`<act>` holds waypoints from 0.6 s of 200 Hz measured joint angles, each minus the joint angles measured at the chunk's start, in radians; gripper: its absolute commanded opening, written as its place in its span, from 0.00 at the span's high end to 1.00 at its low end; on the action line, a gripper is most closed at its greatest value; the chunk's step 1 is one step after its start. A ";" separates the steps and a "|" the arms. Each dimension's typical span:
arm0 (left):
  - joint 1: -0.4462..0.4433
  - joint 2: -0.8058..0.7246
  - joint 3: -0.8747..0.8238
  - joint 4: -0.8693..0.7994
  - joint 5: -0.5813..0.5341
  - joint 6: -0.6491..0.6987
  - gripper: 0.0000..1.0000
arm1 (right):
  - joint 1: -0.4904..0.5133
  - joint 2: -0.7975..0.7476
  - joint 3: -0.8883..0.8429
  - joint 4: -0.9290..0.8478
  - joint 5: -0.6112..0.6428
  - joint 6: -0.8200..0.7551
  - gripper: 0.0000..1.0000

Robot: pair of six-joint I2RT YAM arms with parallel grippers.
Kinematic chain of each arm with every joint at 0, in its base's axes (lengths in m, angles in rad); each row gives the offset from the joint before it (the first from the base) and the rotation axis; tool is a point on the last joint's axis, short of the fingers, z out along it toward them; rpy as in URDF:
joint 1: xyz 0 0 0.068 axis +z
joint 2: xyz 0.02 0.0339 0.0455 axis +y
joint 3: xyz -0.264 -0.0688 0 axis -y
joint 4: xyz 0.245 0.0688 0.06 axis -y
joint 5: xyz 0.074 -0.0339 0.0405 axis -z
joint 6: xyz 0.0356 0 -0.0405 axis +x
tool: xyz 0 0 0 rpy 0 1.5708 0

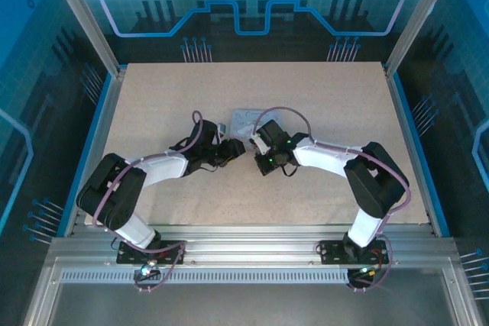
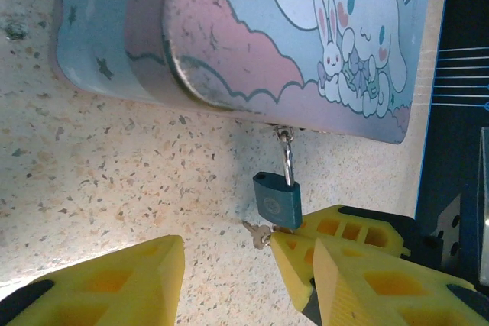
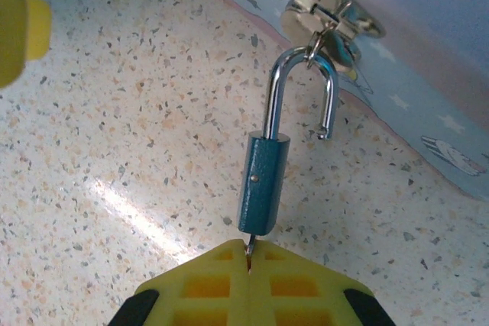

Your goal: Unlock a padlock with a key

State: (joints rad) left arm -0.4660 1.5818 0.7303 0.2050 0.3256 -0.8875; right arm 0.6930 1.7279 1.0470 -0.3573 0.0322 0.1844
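The padlock (image 3: 262, 185) is a small teal body whose silver shackle (image 3: 302, 89) is swung open. One leg is free and the loop still hangs in the tin's hasp (image 3: 330, 20). The key (image 3: 249, 247) sticks into the lock's underside, and my right gripper (image 3: 250, 259) is shut on it. In the left wrist view the padlock (image 2: 277, 200) hangs below the tin, and another small silvery key (image 2: 258, 234) pokes out beside the right gripper's fingertips (image 2: 299, 261). My left gripper (image 2: 246, 265) stands open just short of the lock, holding nothing.
The pale blue cartoon-printed tin (image 2: 306, 28) lies flat on the speckled table (image 2: 114, 173) just beyond the lock. From above, both grippers (image 1: 244, 147) meet at the tin's (image 1: 246, 117) near edge, mid-table. Metal rails edge the table.
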 measured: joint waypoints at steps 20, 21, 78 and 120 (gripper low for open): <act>0.003 -0.005 -0.003 0.000 0.000 0.001 0.52 | -0.007 0.000 0.019 -0.028 -0.008 -0.034 1.00; 0.003 -0.005 -0.004 0.001 0.000 0.001 0.52 | -0.007 0.000 0.021 -0.030 -0.008 -0.036 1.00; 0.013 -0.019 -0.014 0.000 0.000 0.004 0.51 | -0.039 0.002 0.069 -0.084 -0.046 -0.114 1.00; 0.018 -0.020 -0.014 -0.002 0.001 0.005 0.51 | -0.040 0.026 0.082 -0.103 -0.068 -0.134 1.00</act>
State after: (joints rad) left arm -0.4484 1.5620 0.7158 0.2031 0.3264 -0.8829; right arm 0.6533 1.7538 1.1290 -0.4599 -0.0353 0.0505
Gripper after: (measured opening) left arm 0.492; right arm 0.057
